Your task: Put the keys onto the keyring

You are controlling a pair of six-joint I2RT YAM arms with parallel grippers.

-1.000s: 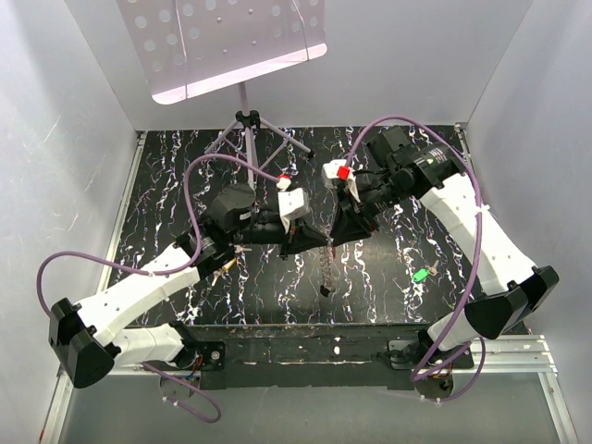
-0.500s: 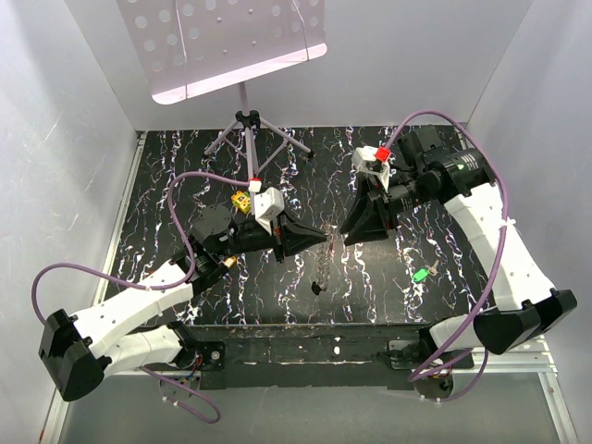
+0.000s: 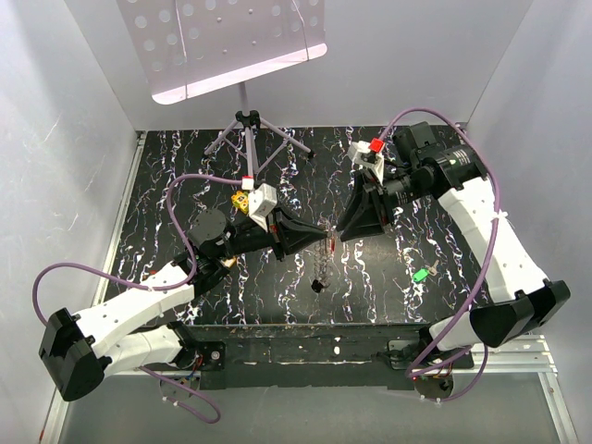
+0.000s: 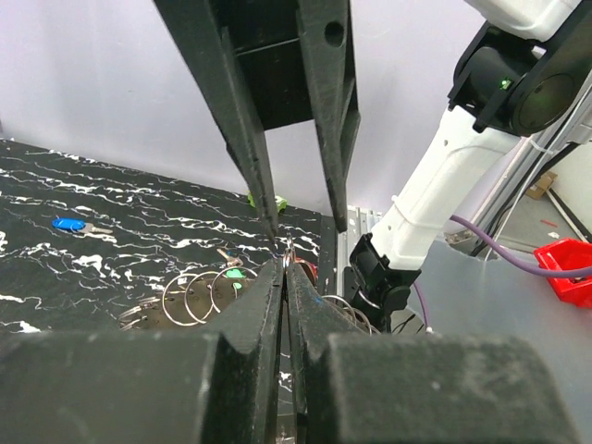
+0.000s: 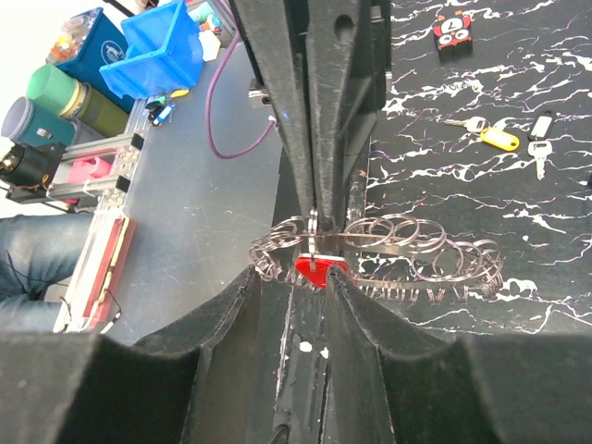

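My left gripper [image 3: 311, 242] is shut on a thin metal ring at the top of a keyring chain [image 3: 323, 265], which hangs above the black table. In the left wrist view its pads [image 4: 268, 287] press together on the ring [image 4: 289, 252]. My right gripper [image 3: 343, 231] faces it tip to tip. Its jaws stand apart in the right wrist view [image 5: 294, 276]. A red-headed key [image 5: 314, 269] hangs from the ring between them, just short of the right fingertips [image 5: 344, 282]. A green key [image 3: 421, 275] lies on the table at the right. A blue key [image 4: 67, 224] lies further off.
A music stand tripod [image 3: 245, 122] stands at the back. A yellow dotted block [image 3: 240, 202] sits by the left arm. A yellow-tagged key [image 5: 500, 139], a silver key [image 5: 541, 154] and a red-black charm [image 5: 453, 30] lie on the table. Loose rings [image 4: 198, 296] trail from the chain.
The two grippers drew apart from their close meeting a second ago. The right gripper swung out to the right, then edged back toward the left one. The ring chain stays with the left gripper.
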